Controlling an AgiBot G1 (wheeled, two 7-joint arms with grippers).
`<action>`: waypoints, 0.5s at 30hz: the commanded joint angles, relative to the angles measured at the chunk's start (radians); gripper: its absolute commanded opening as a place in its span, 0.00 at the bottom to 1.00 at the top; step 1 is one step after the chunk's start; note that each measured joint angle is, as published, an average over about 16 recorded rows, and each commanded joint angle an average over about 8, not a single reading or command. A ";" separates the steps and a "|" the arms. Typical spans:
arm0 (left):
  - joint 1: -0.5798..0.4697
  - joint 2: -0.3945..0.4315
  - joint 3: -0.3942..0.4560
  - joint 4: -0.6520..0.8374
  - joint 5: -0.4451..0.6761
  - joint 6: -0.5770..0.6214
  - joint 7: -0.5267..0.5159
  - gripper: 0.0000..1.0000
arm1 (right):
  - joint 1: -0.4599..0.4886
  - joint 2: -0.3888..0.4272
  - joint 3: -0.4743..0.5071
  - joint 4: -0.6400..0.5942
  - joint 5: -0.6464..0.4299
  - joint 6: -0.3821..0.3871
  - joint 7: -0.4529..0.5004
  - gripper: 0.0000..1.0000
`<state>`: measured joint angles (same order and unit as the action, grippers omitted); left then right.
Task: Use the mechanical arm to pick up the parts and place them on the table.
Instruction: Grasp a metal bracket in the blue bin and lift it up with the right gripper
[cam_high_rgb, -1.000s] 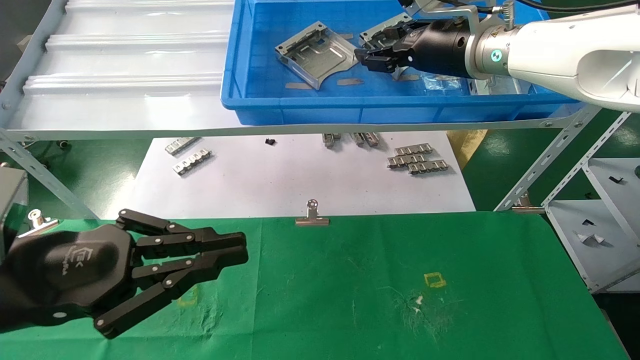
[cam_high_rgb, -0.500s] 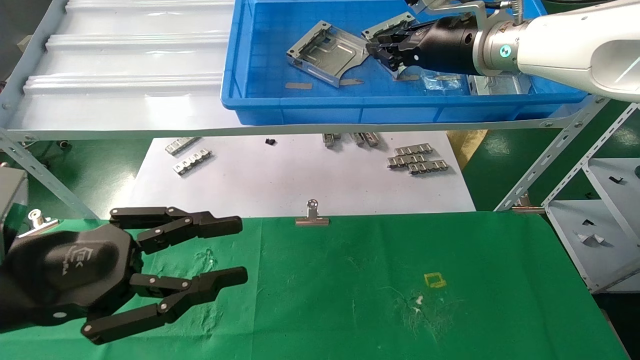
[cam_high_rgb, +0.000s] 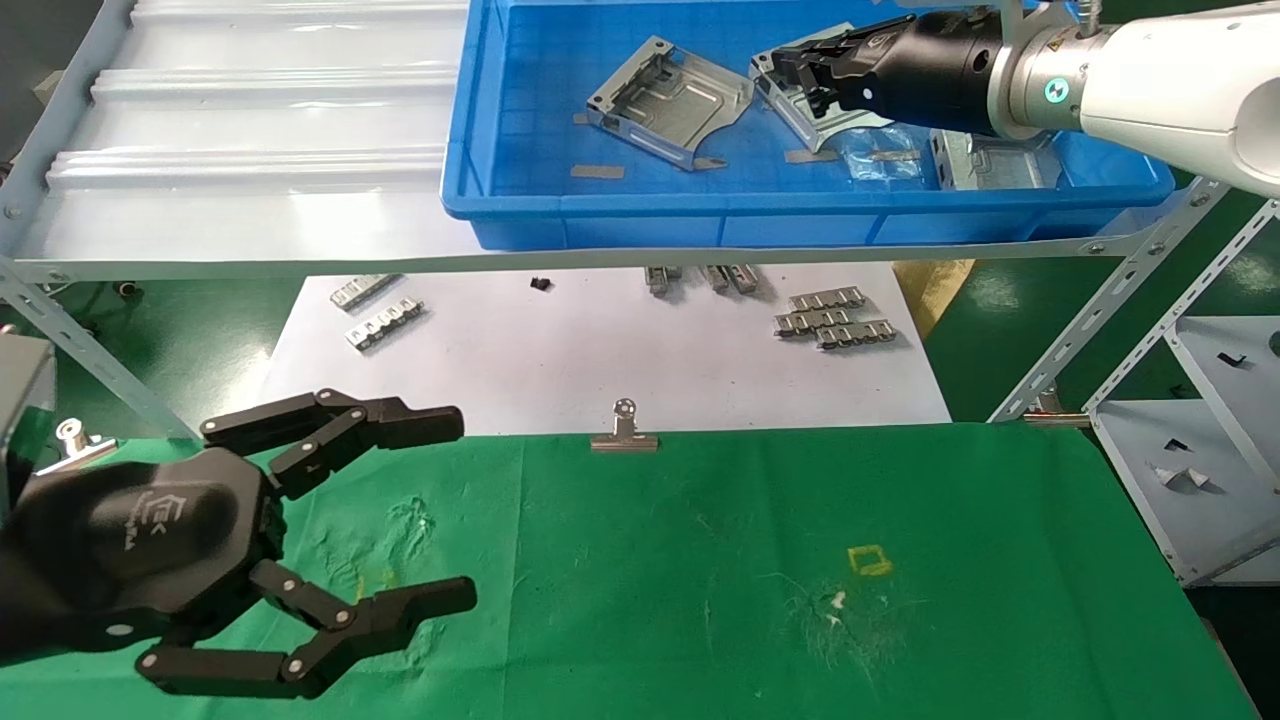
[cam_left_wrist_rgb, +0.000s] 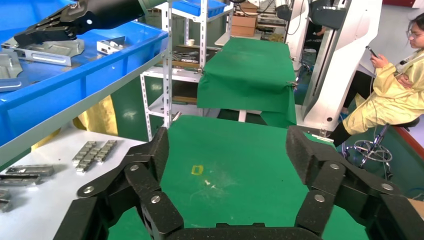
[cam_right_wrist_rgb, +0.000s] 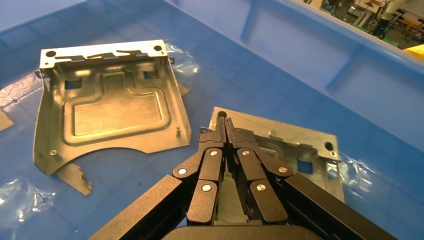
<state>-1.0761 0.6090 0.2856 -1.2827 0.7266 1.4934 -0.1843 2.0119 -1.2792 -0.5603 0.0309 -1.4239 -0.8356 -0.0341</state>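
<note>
Overhead, the right gripper (cam_high_rgb: 800, 75) reaches into the blue bin (cam_high_rgb: 600, 215), its fingers pressed together on the edge of one silver part (cam_right_wrist_rgb: 300, 142); a second part (cam_high_rgb: 668, 100) lies just beside it. Lower down, the left gripper (cam_high_rgb: 445, 510) hangs spread open above the green table (cam_high_rgb: 750, 600)

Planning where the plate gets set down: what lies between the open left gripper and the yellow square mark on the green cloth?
In the head view, only bare wrinkled green cloth lies between the left gripper and the yellow square mark.
</note>
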 joint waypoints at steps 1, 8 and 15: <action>0.000 0.000 0.000 0.000 0.000 0.000 0.000 1.00 | -0.002 0.002 0.003 -0.004 0.004 0.004 -0.007 0.07; 0.000 0.000 0.001 0.000 0.000 0.000 0.000 1.00 | 0.008 0.013 0.007 -0.013 0.010 -0.019 -0.005 0.83; 0.000 0.000 0.001 0.000 -0.001 0.000 0.001 1.00 | 0.026 0.024 0.003 -0.019 0.005 -0.053 -0.005 1.00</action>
<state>-1.0763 0.6085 0.2867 -1.2827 0.7258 1.4929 -0.1837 2.0378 -1.2542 -0.5584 0.0119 -1.4209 -0.8905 -0.0382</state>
